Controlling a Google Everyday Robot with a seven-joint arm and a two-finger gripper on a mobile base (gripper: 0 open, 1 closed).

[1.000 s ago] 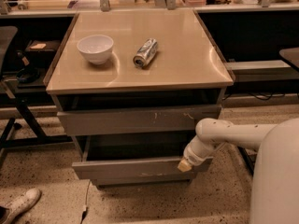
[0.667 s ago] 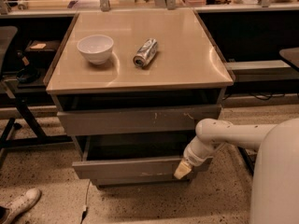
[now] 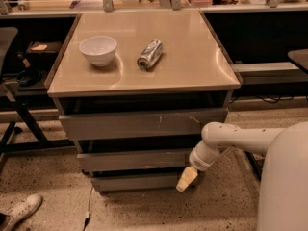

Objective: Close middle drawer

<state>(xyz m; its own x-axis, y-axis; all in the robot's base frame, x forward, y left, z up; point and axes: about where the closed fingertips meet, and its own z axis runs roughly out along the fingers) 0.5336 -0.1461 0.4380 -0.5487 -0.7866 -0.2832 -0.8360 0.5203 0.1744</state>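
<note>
Gripper (image 3: 186, 179) by middle drawer (image 3: 134, 160) rt corner, speckled floor (image 3: 144, 211).

Grey, plain-fronted middle drawer (image 3: 134, 160) slightly open, gripper (image 3: 186, 178) just below its front's right end.

1. A speckled stone floor (image 3: 53, 177) spreads around the cabinet, with a thin dark cable (image 3: 88, 210) lying on it.
2. A long bench (image 3: 250, 7) crosses the back, dark underneath.
3. A black chair frame (image 3: 21, 117) stands at the left.
4. Warm light glares off the tan cabinet top (image 3: 192, 57).
</note>
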